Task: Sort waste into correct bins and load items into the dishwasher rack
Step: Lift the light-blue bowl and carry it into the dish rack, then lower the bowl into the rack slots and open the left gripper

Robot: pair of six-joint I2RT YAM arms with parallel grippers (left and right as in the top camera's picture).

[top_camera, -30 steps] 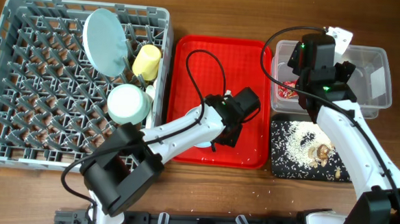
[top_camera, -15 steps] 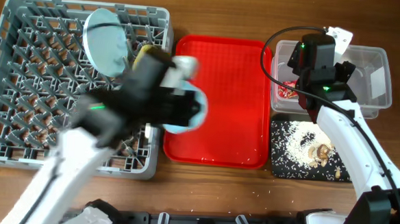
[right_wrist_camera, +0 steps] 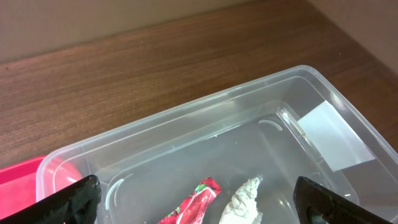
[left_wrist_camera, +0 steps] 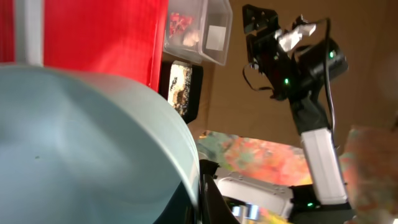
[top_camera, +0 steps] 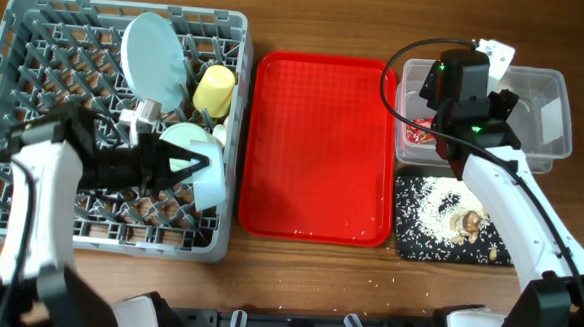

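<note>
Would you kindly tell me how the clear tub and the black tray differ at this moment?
The clear tub is see-through, the black tray opaque. The tub holds a red wrapper and a white tissue, the tray crumbs. Both are rectangular and sit beside the red serving tray.

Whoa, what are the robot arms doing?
They are cleaning up. The left gripper holds a pale blue bowl over the grey dishwasher rack, where a pale blue plate and a yellow cup already sit. The right gripper hangs open above the clear tub, which has the red wrapper and the white tissue inside. Crumbs lie in the black tray.
</note>
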